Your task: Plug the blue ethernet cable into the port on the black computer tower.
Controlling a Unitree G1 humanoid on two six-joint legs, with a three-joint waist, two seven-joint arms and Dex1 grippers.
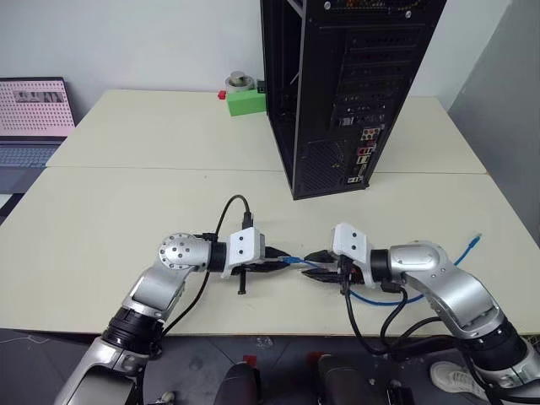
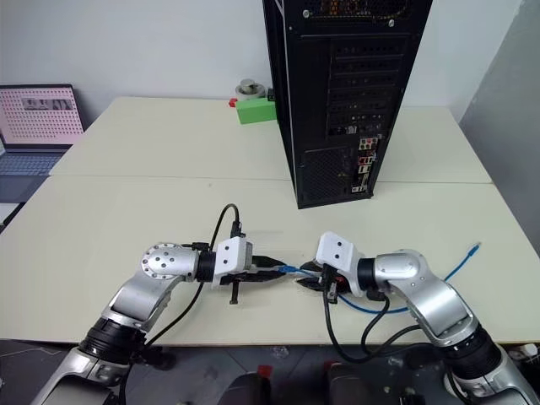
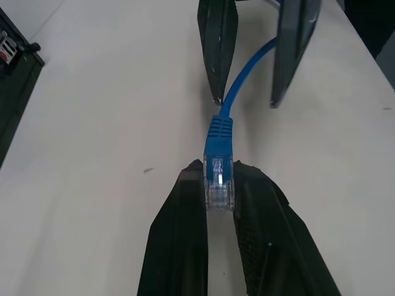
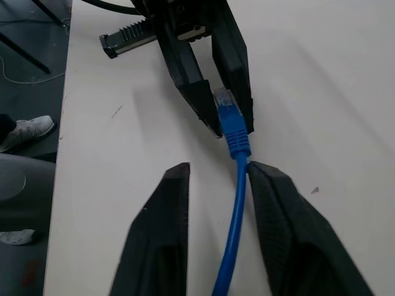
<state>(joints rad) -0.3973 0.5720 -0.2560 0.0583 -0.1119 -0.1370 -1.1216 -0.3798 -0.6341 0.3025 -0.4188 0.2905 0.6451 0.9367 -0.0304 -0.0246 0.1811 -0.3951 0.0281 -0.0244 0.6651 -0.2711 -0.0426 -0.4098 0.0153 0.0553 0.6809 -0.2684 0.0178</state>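
Cable plug pinched by the left gripper, low over the table at 6 o'clock from the tower.
Left wrist view shows the clear plug squeezed between the left fingers, blue boot sticking out past their tips; right wrist view shows the right gripper spread, the cable running through the gap beside one finger, which it may or may not touch. Head views show both grippers tip to tip near the front table edge, the cable looping out toward 3 o'clock to its free end, and a green block at the tower's 9 o'clock, with a laptop at the far 9 o'clock edge.
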